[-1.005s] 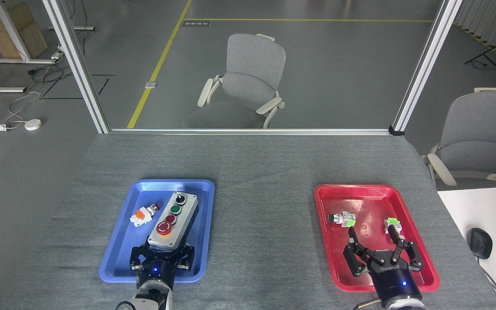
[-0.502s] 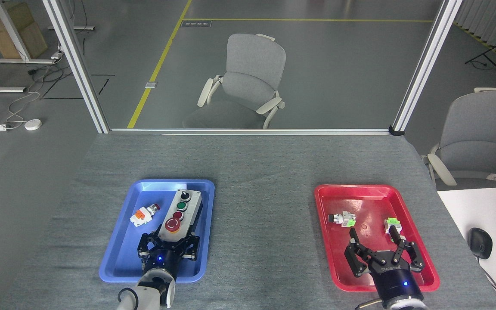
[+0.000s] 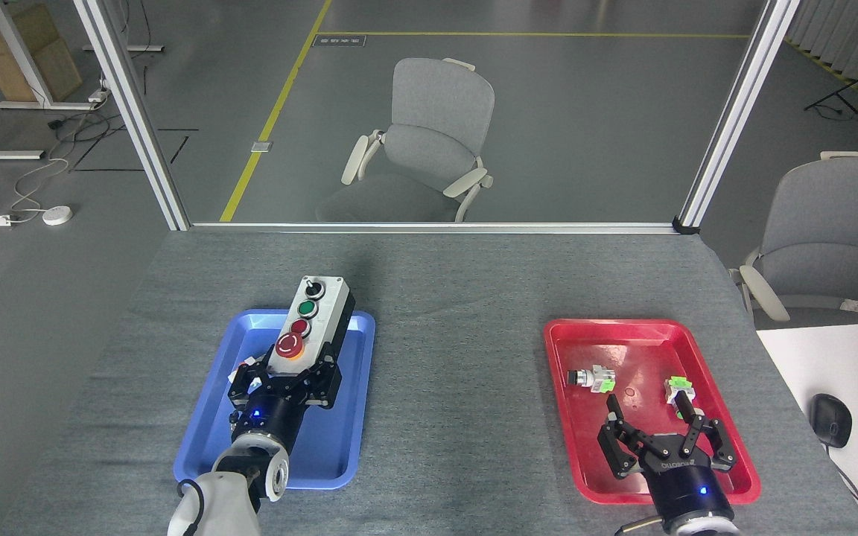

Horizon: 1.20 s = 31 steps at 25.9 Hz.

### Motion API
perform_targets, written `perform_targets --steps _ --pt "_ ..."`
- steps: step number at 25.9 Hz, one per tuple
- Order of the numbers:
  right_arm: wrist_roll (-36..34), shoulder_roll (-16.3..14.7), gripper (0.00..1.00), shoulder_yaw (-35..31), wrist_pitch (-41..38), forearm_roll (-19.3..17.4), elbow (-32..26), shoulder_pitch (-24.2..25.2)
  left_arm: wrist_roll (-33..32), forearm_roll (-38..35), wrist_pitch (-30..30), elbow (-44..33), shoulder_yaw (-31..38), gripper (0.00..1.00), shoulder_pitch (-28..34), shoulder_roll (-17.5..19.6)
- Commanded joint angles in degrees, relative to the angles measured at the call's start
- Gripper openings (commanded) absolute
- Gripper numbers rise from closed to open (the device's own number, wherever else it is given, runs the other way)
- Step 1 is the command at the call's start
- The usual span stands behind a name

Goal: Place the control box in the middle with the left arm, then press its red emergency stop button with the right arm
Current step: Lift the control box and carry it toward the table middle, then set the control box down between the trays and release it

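While two trays lie on the bench (image 3: 444,298), one blue tray (image 3: 339,447) on the left and one red tray (image 3: 704,335) on the right, a single control box (image 3: 308,321) is held above the blue tray's far rim, tilted so its far end reaches past the rim over the cloth. Four controls run along its light grey face: one black knob, one green button, one small dark-red button and one red emergency stop button (image 3: 289,345), a round mushroom head on a yellow collar. Its base is black. My left claw (image 3: 284,383) pinches the box at its near end, a finger on each long side. My right claw (image 3: 663,428) hangs over the near part of the red tray with its fingers spread, holding nothing. Two small switch parts (image 3: 593,379) with green-and-white bodies lie apart in that tray, the right one just beside a fingertip. Grey textured cloth covers the bench, and the middle (image 3: 459,387) between the trays is bare fabric. Both trays are glossy plastic rectangles with rounded corners. Beyond the bench are two slanted aluminium posts, a smooth grey floor with yellow lines, and two grey padded office chairs (image 3: 429,141).
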Motion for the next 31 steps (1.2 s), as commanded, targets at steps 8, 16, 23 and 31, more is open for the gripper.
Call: perform_targets --steps 8,16,23,31 --pt "0.0 -0.2 0.98 -0.3 0.0 -0.1 0.0 0.0 -3.6 -0.4 10.2 -6.4 -13.2 0.0 0.3 -10.7" --pt "0.0 -0.1 0.98 -0.7 0.6 -0.1 -0.1 0.0 -3.8 -0.4 15.2 4.6 -29.5 0.0 -0.8 -10.9" --pt "0.0 0.0 0.97 -0.5 0.2 -0.3 -0.1 0.1 -3.8 -0.3 15.0 12.3 -32.6 0.0 -4.6 -10.9" --pt "0.1 0.1 0.97 -0.1 0.1 -0.4 0.1 0.2 -4.2 -0.1 15.2 12.7 -33.9 0.48 -6.1 -10.9"
